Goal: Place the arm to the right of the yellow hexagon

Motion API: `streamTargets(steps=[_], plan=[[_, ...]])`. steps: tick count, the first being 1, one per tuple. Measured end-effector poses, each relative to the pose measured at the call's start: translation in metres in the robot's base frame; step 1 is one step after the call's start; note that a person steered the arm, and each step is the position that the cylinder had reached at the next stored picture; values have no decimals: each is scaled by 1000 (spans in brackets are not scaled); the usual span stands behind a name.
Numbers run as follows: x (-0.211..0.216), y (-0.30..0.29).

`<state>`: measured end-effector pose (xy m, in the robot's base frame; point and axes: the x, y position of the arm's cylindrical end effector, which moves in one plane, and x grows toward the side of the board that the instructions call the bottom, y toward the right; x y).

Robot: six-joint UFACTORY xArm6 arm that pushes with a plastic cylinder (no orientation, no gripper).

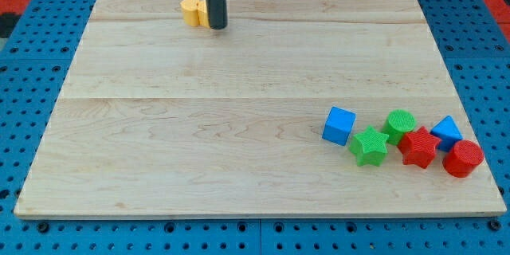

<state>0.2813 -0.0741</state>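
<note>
The yellow block (191,11), a low piece whose shape is partly hidden, sits near the view's top edge of the wooden board, left of centre. My rod comes down from the view's top and my tip (216,26) rests on the board right against the yellow block's right side, covering part of it. No gripper is present.
A cluster of blocks lies at the view's lower right: a blue cube (339,125), a green star (369,145), a green cylinder (399,123), a red star (417,147), a blue triangular block (447,131) and a red cylinder (463,158). The board's edge (255,215) borders blue pegboard.
</note>
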Motion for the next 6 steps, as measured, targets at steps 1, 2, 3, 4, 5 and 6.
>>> streamTargets(steps=[1, 2, 3, 4, 5, 6], plan=[[-1, -11], [6, -7], [18, 33], [3, 41], [-19, 42], [-29, 42]])
